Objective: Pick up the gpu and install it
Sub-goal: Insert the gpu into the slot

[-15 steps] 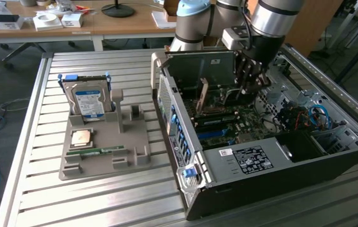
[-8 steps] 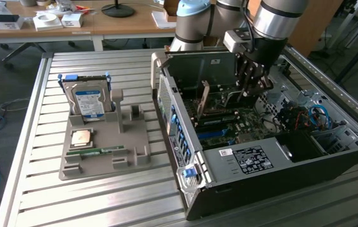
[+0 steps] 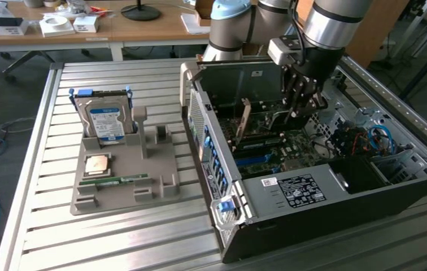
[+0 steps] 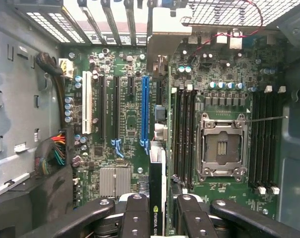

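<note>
Inside the open steel computer case on a ribbed aluminium tabletop, the jaws clamp the thin, dark gpu edge-on over the green motherboard, just beside the long blue slot; a clean fit likely calls for holding the card upright, pale bracket square to the rear openings

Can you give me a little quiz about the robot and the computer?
1. True or false: the gripper is shut on the gpu inside the open computer case.
2. Where is the hard drive? A) standing in the grey holder on the table B) inside the case C) on the floor
3. Fill in: the long slot beside the gpu on the motherboard is coloured ____.
Key: 1 true; 2 A; 3 blue.
</note>
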Action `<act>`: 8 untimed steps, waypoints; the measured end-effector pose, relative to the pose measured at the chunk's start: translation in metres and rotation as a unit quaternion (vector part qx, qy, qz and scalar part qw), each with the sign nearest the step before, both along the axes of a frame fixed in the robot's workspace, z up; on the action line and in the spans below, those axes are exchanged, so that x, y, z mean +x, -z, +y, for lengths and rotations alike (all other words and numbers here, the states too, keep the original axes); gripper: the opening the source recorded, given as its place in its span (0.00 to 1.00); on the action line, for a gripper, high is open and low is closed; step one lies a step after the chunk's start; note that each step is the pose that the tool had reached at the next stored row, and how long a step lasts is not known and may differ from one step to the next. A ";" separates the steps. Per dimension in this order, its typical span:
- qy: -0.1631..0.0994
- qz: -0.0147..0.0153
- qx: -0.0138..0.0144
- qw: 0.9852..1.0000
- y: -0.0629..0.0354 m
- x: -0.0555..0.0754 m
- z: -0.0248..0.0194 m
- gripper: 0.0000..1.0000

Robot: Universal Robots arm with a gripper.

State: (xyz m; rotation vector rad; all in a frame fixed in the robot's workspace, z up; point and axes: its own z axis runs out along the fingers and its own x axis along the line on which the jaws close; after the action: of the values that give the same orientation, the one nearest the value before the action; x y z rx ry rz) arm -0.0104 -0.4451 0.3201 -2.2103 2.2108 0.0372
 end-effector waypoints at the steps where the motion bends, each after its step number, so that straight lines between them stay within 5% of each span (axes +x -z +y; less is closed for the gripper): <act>1: 0.000 0.000 0.000 1.000 0.0000 0.000 0.0000 0.26; 8: 0.000 0.000 0.000 1.000 0.0015 0.000 0.0000 0.26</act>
State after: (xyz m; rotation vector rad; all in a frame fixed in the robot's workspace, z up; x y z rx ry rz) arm -0.0105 -0.4451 0.3186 -2.2103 2.2105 0.0370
